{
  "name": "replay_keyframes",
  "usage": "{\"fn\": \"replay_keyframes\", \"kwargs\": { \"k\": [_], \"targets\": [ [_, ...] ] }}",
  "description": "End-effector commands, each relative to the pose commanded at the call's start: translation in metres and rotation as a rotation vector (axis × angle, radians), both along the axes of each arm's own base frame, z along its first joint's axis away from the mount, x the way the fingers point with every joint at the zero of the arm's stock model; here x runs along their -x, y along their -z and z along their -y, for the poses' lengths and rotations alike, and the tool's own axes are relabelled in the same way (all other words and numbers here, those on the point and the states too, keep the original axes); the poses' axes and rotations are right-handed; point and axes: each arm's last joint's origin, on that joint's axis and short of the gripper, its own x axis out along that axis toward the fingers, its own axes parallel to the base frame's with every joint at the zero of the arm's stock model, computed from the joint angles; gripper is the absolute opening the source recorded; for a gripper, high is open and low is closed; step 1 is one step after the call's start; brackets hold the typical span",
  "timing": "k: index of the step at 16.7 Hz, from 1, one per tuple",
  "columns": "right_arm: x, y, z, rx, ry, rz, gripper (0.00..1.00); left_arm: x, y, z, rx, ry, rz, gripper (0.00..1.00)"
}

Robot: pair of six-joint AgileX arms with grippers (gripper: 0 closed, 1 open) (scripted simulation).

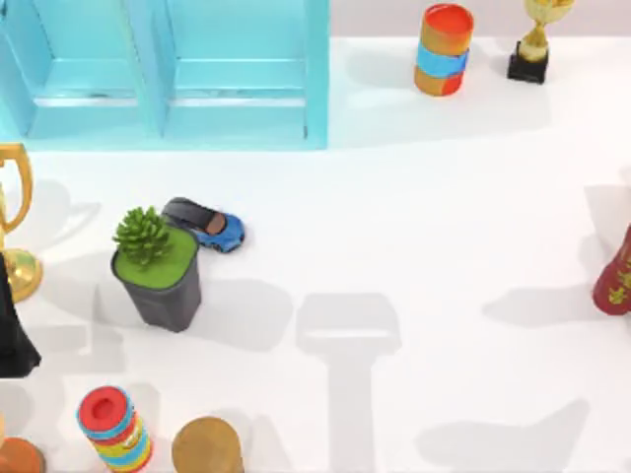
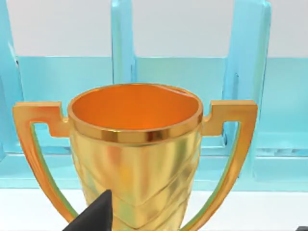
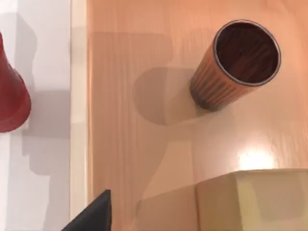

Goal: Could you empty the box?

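Note:
The box is a pale tan cuboid in the right wrist view, standing on a wooden surface beside the white table. Its inside is hidden. My right gripper hovers above it, open, with one dark fingertip in sight and nothing held. My left gripper is open and empty, close in front of a gold trophy. The left arm sits at the table's left edge.
A ribbed brown cup stands near the box, and a red vase is at the right edge. On the table are a turquoise cabinet, potted plant, blue toy car, striped cans and a small trophy.

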Motion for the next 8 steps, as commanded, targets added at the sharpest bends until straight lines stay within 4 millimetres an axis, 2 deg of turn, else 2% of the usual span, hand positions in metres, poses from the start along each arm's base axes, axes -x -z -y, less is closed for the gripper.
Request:
{"fn": "replay_keyframes", "kwargs": {
  "k": [4,8],
  "targets": [
    [-0.045,0.002,0.036,-0.094,0.012,-0.392,1.00,0.000,0.000,0.000,0.000,0.000,0.000,1.00],
    [-0.077,0.008,0.068,-0.179,0.005,-0.609,1.00,0.000,0.000,0.000,0.000,0.000,0.000,1.00]
  ]
}}
